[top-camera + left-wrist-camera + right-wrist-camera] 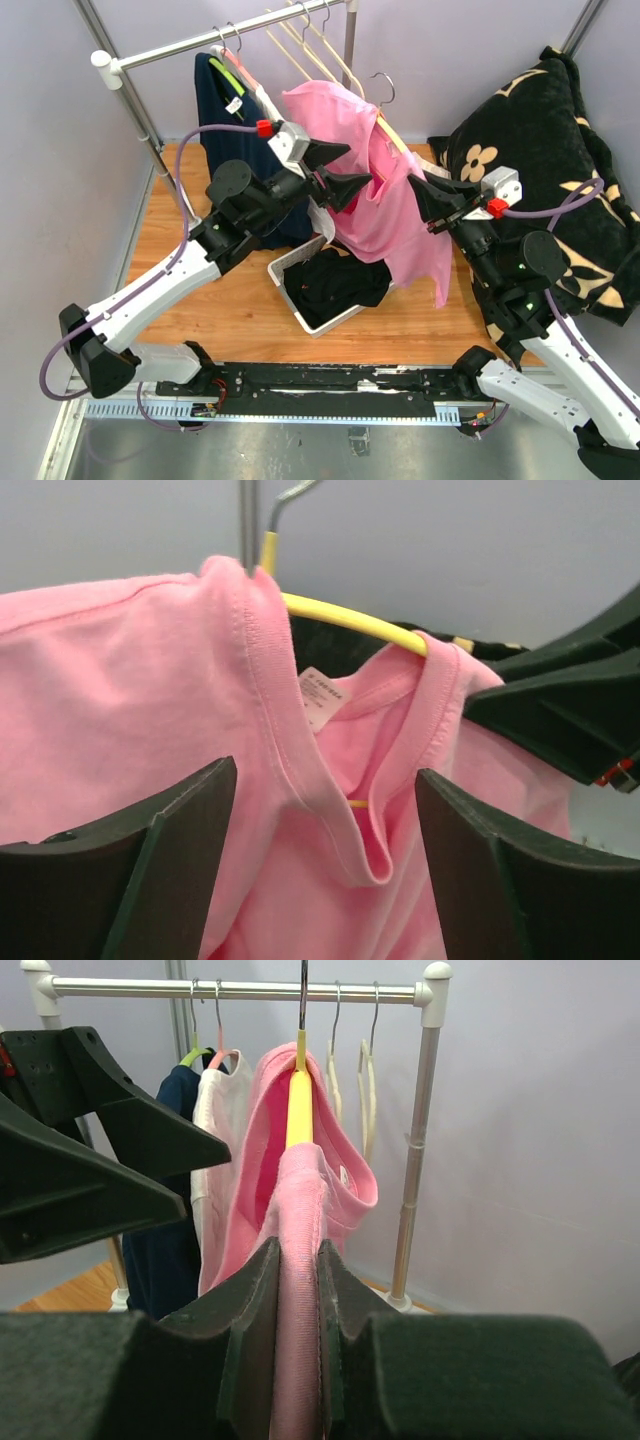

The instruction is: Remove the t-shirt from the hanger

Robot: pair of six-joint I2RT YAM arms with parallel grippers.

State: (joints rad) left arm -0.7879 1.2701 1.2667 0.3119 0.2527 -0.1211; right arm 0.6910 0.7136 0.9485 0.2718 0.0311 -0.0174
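A pink t-shirt (pixel 385 215) hangs on a yellow hanger (pixel 350 620), clear of the rail. My left gripper (pixel 350 172) is open, with its jaws on either side of the shirt's collar (pixel 325 780) and not touching it. My right gripper (pixel 420 195) is shut on the shirt's right shoulder (pixel 297 1260), where the fabric covers the hanger's arm (pixel 299 1110). The right gripper's fingers (pixel 560 710) show at the right of the left wrist view. The left gripper's fingers (pixel 100 1160) show at the left of the right wrist view.
A clothes rail (pixel 220 38) carries a navy shirt (pixel 222 115), a white shirt (pixel 218 1110) and several bare hangers (pixel 310 50). A white bin (pixel 290 278) holding black clothes sits below the pink shirt. A black floral blanket (pixel 540 150) lies at the right.
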